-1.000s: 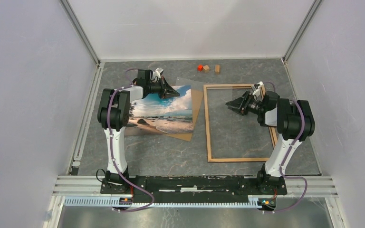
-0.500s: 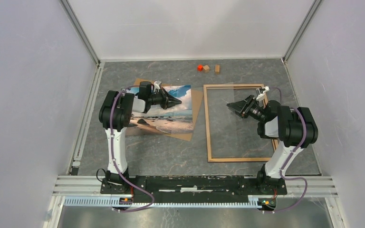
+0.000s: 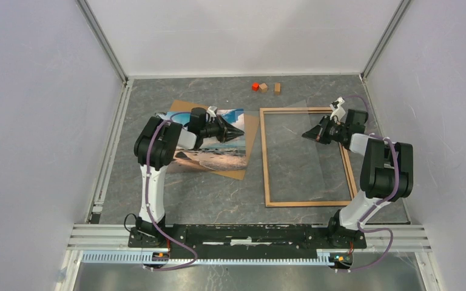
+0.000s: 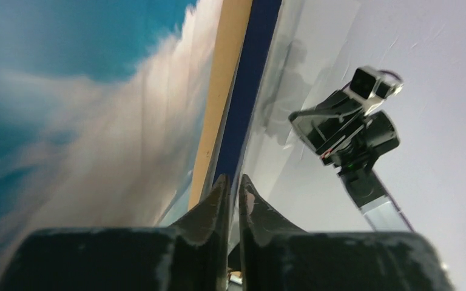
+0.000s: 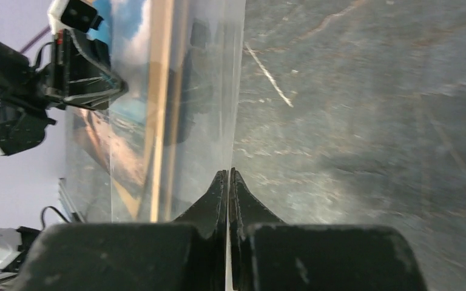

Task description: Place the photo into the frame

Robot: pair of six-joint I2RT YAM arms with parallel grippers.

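Observation:
The photo (image 3: 218,154), a beach print, lies on a brown backing board (image 3: 252,124) at centre left. To its right the frame (image 3: 265,163) lies flat on the table, its light wood side up. A clear pane (image 3: 276,136) hangs between both grippers, over the frame's left rail. My right gripper (image 3: 307,134) (image 5: 227,173) is shut on the pane's (image 5: 176,91) right edge. Over the photo's (image 4: 67,91) right side, my left gripper (image 3: 240,132) (image 4: 233,179) has its jaws a crack apart, and the pane's left edge runs between them.
A red block (image 3: 255,86) and two wooden blocks (image 3: 263,87) (image 3: 276,88) sit by the back wall. Grey walls close in the marbled table (image 3: 218,194) on three sides. A metal rail (image 3: 106,157) runs along the left edge.
My right gripper drew back to the right and shut on the pane. My left gripper moved right and nearer over the photo, and its jaws parted slightly.

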